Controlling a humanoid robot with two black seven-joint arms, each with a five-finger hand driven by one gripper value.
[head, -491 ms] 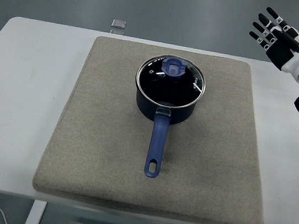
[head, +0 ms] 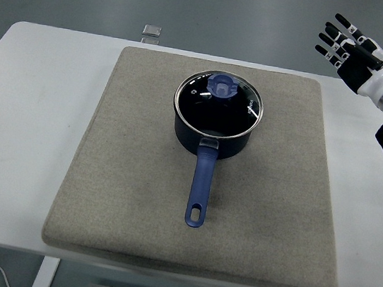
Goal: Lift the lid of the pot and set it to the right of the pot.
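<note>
One robot hand (head: 352, 53) (right) | fingers spread, empty | lid (head: 218, 102) on pot (head: 210, 140)

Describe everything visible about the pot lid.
The pot lid is a round, see-through lid, glass by the look of it, with a thin silver metal rim and a blue knob at its centre. It sits flat and closed on the dark blue pot, whose long blue handle points toward the table's near edge. The pot stands on the grey mat. Nothing else touches the lid; the right hand is raised far off to its right, fingers spread.
</note>
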